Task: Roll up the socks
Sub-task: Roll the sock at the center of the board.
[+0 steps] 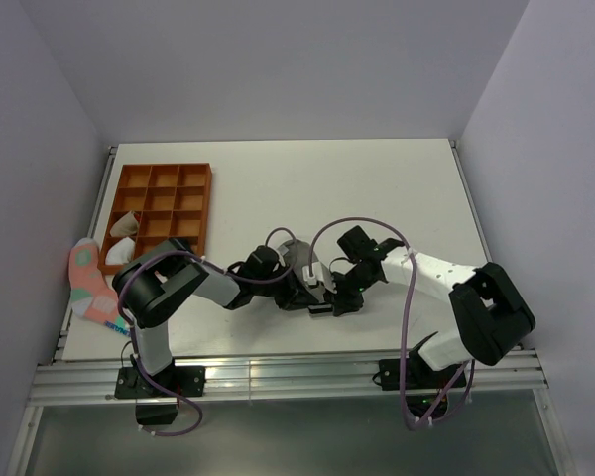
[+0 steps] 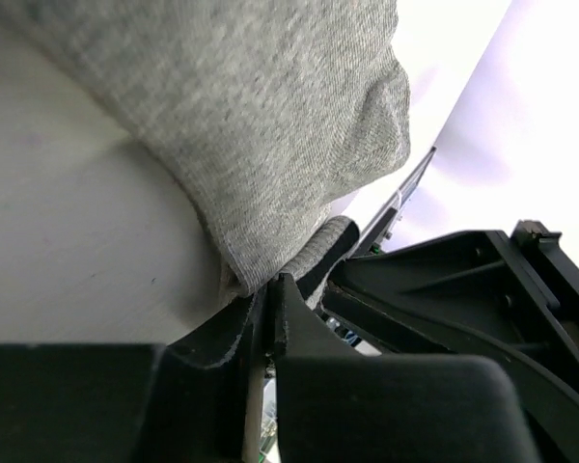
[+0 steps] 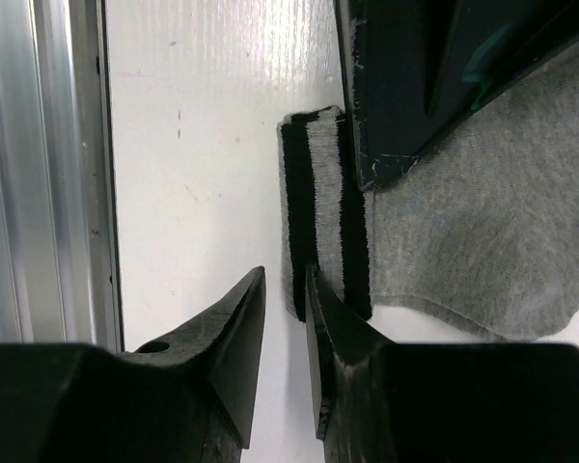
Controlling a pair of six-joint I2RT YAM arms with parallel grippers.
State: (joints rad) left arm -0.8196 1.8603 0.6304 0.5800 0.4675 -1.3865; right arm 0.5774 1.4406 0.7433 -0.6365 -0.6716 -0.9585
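Note:
The grey sock [image 1: 298, 254] lies on the white table between my two arms. In the left wrist view the grey sock [image 2: 270, 116] fills the top, and my left gripper [image 2: 270, 286] is shut with its tips pinching the sock's near edge. In the right wrist view the dark-striped cuff [image 3: 328, 193] lies flat. My right gripper [image 3: 286, 275] is narrowly open at the cuff's near corner, its right fingertip over the stripes. In the top view the left gripper [image 1: 299, 288] and right gripper [image 1: 329, 296] almost touch. The navy sock is out of view.
An orange compartment tray [image 1: 164, 177] stands at the back left with pale rolled bundles [image 1: 124, 236] in it. A pink sock [image 1: 87, 280] hangs at the table's left edge. The aluminium front rail [image 3: 39, 193] runs close beside the right gripper.

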